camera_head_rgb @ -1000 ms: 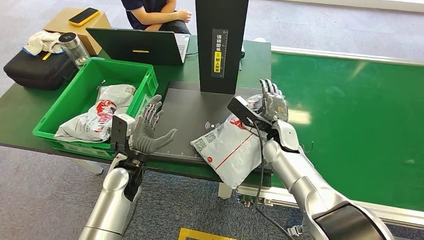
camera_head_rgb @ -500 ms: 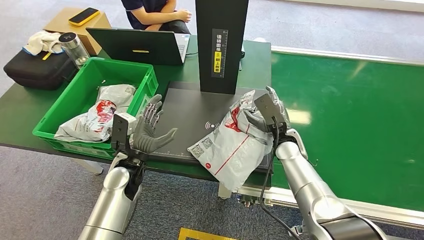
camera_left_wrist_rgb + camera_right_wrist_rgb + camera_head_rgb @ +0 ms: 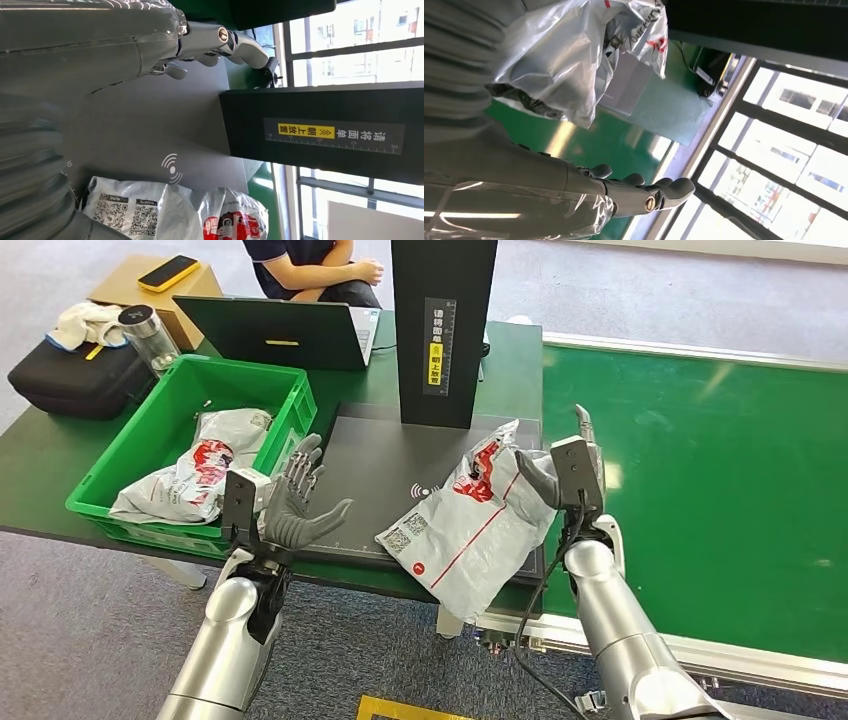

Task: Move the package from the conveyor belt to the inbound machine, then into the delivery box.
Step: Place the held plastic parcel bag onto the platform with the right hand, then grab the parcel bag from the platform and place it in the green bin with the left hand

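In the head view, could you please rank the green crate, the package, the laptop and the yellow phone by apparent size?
1. green crate
2. package, lying beside the right hand; nearer the camera, so its rank against the laptop is unsure
3. laptop
4. yellow phone

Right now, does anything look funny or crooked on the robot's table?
Yes. The grey package lies skewed on the dark scanner plate, one corner hanging past the table's front edge. Its far end is crumpled upward against the right hand.
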Robot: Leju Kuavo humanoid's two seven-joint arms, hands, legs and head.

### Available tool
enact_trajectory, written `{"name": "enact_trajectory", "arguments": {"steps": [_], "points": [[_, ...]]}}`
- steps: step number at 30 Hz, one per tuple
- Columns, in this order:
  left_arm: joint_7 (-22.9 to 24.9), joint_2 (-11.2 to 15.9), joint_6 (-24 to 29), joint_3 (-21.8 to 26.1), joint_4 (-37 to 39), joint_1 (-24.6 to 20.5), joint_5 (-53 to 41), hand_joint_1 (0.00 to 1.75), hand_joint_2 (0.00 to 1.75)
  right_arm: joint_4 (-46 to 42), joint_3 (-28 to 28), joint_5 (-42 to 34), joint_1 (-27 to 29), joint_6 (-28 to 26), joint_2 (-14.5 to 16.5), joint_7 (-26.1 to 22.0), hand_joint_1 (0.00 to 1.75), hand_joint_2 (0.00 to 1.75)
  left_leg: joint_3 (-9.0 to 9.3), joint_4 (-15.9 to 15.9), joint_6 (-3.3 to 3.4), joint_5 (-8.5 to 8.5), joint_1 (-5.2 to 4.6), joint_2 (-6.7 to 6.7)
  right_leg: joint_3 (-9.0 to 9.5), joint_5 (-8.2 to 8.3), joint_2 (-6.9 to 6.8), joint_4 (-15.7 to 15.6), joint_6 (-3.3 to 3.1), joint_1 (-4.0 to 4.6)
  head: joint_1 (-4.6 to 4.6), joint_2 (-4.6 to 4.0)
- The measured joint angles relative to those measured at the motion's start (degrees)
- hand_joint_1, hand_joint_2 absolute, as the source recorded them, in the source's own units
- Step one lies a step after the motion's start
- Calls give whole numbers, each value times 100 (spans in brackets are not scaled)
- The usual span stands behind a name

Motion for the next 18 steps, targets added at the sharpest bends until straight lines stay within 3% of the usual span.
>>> {"name": "enact_trajectory", "arguments": {"steps": [5, 10, 18], "points": [[2, 9, 7, 10, -69, 81, 10, 0, 175, -525, 116, -314, 361, -225, -117, 84, 0, 175, 0, 0, 0, 0, 0, 0, 0, 0, 0, -1, 0, 0, 0, 0], [28, 33, -28, 92, -344, 293, 142, 0, 175, -1539, 108, -827, 1135, -78, -238, 234, 0, 175, -3, -1, 2, -4, 0, -4, -3, -6, -3, -2, 0, 1, -1, 0], [105, 45, -169, 160, -710, 545, 228, 0, 175, -3552, -453, -1714, 2913, 1094, -251, 230, 0, 175, -9, -2, 10, -12, 0, -13, -4, -15, -10, -2, 2, 0, 1, 0]]}}
